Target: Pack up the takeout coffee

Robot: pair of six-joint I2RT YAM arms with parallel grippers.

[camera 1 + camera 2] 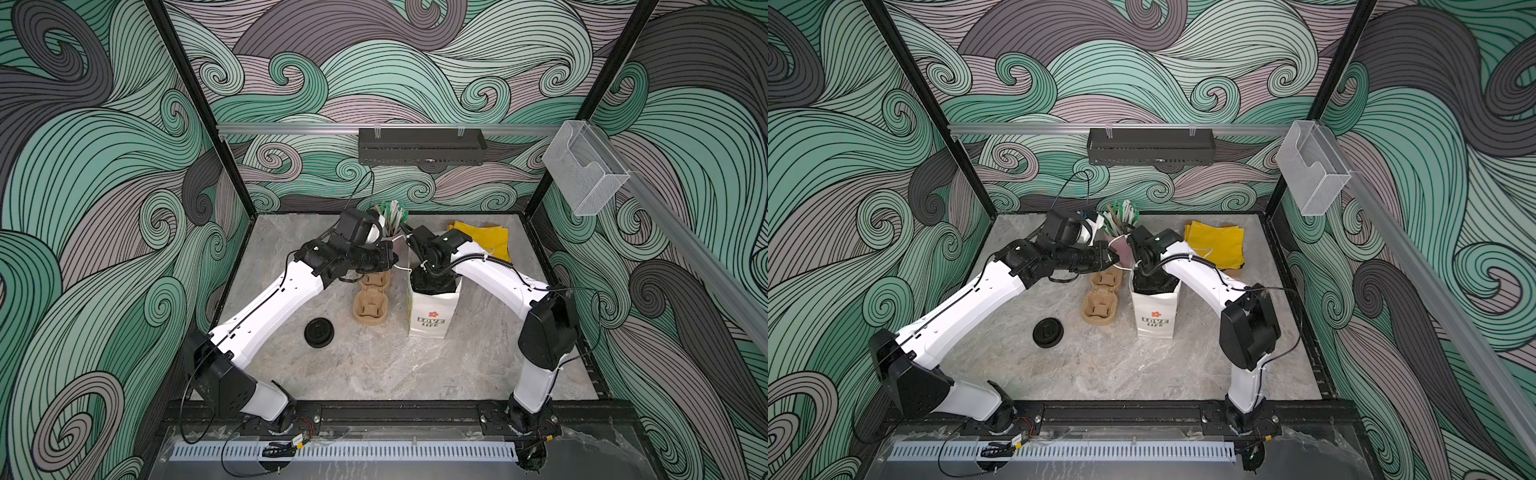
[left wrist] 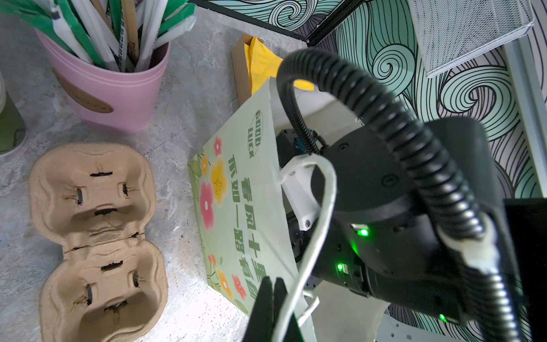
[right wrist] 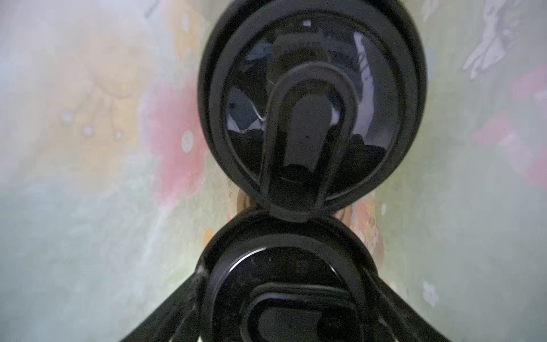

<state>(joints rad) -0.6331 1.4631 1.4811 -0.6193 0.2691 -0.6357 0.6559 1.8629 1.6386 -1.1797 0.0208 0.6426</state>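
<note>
Two takeout coffee cups stand side by side inside the pale green flowered paper bag [image 1: 432,316] [image 1: 1156,316] [image 2: 236,192]. Only their black sip lids show, the far one [image 3: 310,103] and the near one [image 3: 290,296]. My right gripper [image 3: 287,275] reaches down into the bag and is open, its fingers standing just outside the near lid's rim. In both top views the bag hides it. My left gripper [image 2: 275,284] [image 1: 390,255] [image 1: 1115,258] is shut on the bag's white handle cord [image 2: 322,225].
Brown pulp cup carriers [image 1: 371,309] [image 1: 1099,308] [image 2: 97,237] lie left of the bag. A pink cup of straws [image 2: 118,88] [image 1: 1121,245] stands behind, with another olive-green cup [image 2: 9,124] beside it. A loose black lid [image 1: 319,332] [image 1: 1048,331] lies front left. Yellow napkins [image 1: 486,241] lie back right.
</note>
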